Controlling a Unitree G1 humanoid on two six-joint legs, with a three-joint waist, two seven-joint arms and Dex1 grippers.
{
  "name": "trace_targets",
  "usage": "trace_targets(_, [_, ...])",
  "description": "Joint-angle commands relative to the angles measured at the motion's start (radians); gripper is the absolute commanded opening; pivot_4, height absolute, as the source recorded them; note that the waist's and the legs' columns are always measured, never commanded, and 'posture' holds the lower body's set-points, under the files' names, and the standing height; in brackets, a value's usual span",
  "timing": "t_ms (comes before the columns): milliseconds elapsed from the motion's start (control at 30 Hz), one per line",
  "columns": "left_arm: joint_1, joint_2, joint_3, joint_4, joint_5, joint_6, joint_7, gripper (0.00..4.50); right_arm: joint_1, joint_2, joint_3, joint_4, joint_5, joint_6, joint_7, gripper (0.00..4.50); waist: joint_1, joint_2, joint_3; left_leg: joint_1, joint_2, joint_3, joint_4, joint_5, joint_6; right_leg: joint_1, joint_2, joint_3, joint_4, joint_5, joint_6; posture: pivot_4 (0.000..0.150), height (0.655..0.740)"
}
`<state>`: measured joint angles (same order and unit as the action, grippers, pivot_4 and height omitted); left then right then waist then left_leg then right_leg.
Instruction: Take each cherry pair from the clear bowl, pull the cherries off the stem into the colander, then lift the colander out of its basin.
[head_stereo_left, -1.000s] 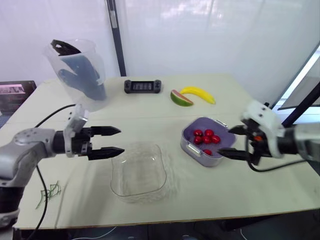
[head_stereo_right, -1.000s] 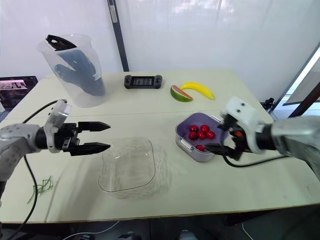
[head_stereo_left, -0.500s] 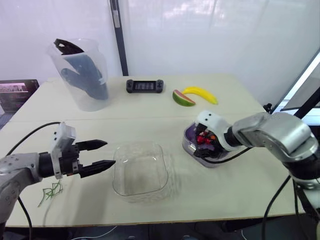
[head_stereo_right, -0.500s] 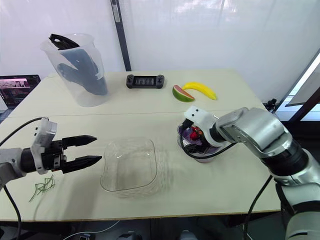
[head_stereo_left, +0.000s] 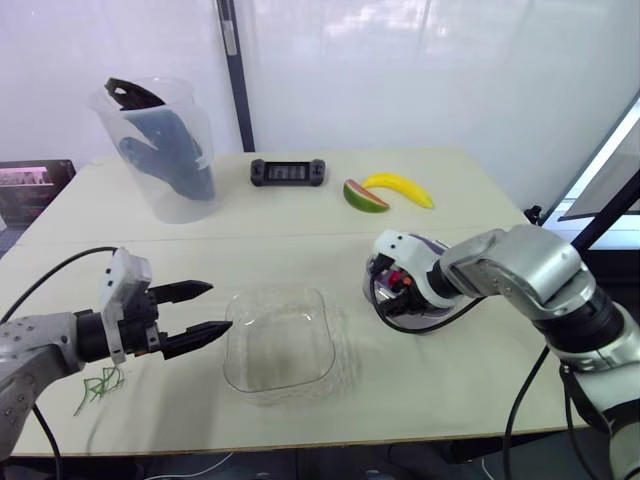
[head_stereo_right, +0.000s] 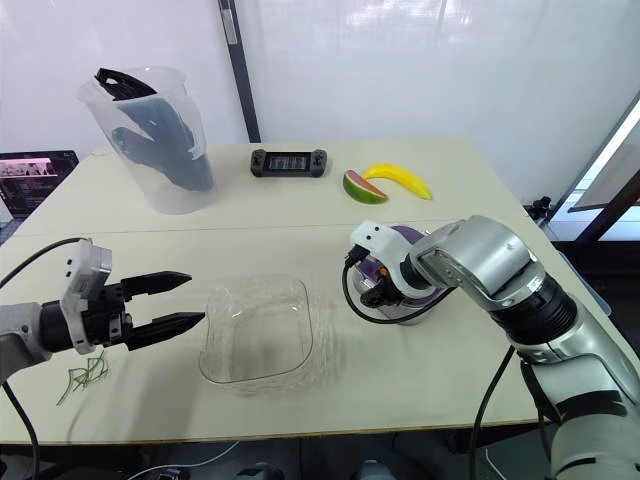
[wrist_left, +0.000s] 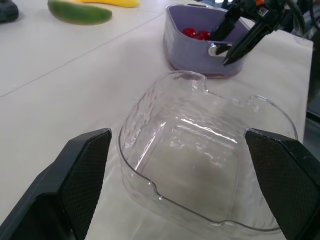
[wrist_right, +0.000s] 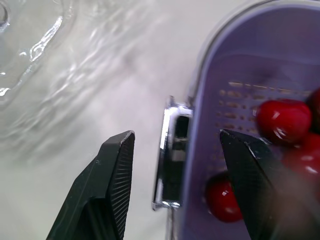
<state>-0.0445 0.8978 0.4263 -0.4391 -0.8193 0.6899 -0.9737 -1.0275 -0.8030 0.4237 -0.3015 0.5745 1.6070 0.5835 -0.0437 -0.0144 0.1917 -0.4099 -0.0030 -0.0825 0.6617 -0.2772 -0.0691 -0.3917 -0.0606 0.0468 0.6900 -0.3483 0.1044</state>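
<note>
Left hand (head_stereo_left: 218, 306) spread wide, right hand (wrist_right: 176, 136) (half open, closing)

On the far left of the table (head_stereo_right: 300, 225) I see a tall clear pitcher (head_stereo_right: 108, 115) standing upright with a dark glove (head_stereo_right: 165, 150) inside. Near the far edge lies a black game controller (head_stereo_right: 289, 161). To its right a melon wedge (head_stereo_right: 360, 188) sits just beside a yellow banana (head_stereo_right: 400, 180).

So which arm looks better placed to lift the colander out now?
Right. The right gripper, closing, straddles the metal handle of the colander; the left gripper hovers by the empty clear bowl, apart from it.
</note>
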Motion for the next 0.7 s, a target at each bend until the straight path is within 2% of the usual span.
trace_targets(33, [-0.003,-0.002,0.019,-0.024,-0.018,-0.007,0.011,4.50,-0.009,-0.001,-0.046,-0.023,0.020,0.007,-0.005,2.29,0.000,0.000,0.000,0.000,0.000,0.000,0.000,0.000,0.000,0.000,0.000,0.000,0.000,0.000,0.000,0.150,0.7400])
trace_targets(67, [-0.006,-0.003,0.016,-0.024,-0.018,-0.006,0.012,4.50,-0.006,-0.002,-0.051,-0.024,0.024,0.007,-0.006,1.99,0.001,0.000,0.000,0.000,0.000,0.000,0.000,0.000,0.000,0.000,0.000,0.000,0.000,0.000,0.000,0.150,0.7400])
trace_targets(167, [-0.020,-0.003,0.004,-0.016,-0.016,-0.009,0.014,4.50,-0.002,-0.007,-0.062,-0.025,0.035,0.007,-0.018,0.48,0.000,0.000,0.000,0.000,0.000,0.000,0.000,0.000,0.000,0.000,0.000,0.000,0.000,0.000,0.000,0.150,0.7400])
trace_targets(400, [-0.075,-0.010,0.003,0.014,-0.057,0.014,0.020,4.50,0.012,-0.034,-0.078,-0.042,0.051,0.007,-0.026,0.48,-0.001,0.000,0.000,0.000,0.000,0.000,0.000,0.000,0.000,0.000,0.001,0.000,0.000,0.000,0.000,0.150,0.7400])
trace_targets(700, [-0.129,0.000,-0.050,0.048,-0.027,-0.009,0.004,4.50,0.030,-0.066,-0.130,-0.082,0.096,0.007,-0.019,0.48,0.001,0.000,0.000,0.000,0.000,0.000,0.000,0.000,0.000,0.000,0.001,0.000,0.000,0.000,0.000,0.150,0.7400])
